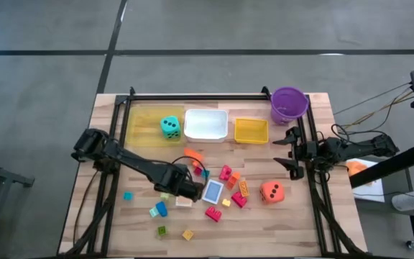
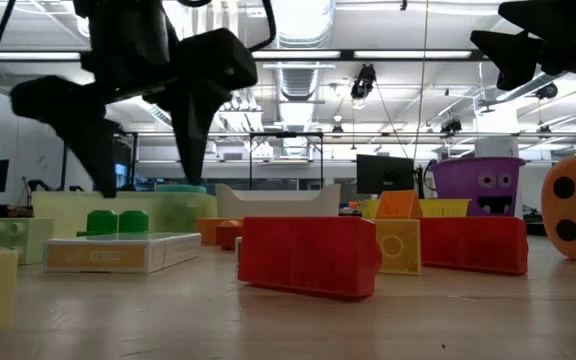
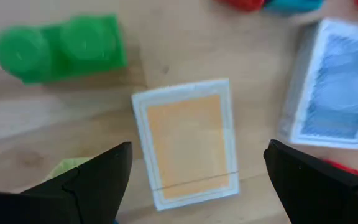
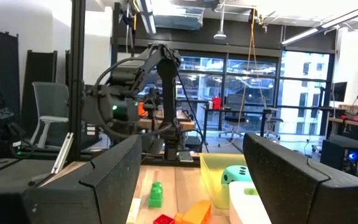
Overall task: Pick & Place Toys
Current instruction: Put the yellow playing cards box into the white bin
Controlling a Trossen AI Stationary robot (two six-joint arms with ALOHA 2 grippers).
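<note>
Wooden tabletop (image 1: 293,223) carries scattered toys. Just beside the blue card (image 3: 334,93), the orange card (image 3: 188,140) lies flat; the left gripper (image 3: 197,177) hovers over it, fingers spread to straddle it, apparently lining up a grasp. Well apart, the right gripper (image 4: 191,177) waits open.

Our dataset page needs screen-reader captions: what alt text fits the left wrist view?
The left gripper, open, hovers over an orange card lying flat on the wooden table. A green block and a blue card lie nearby.
</note>
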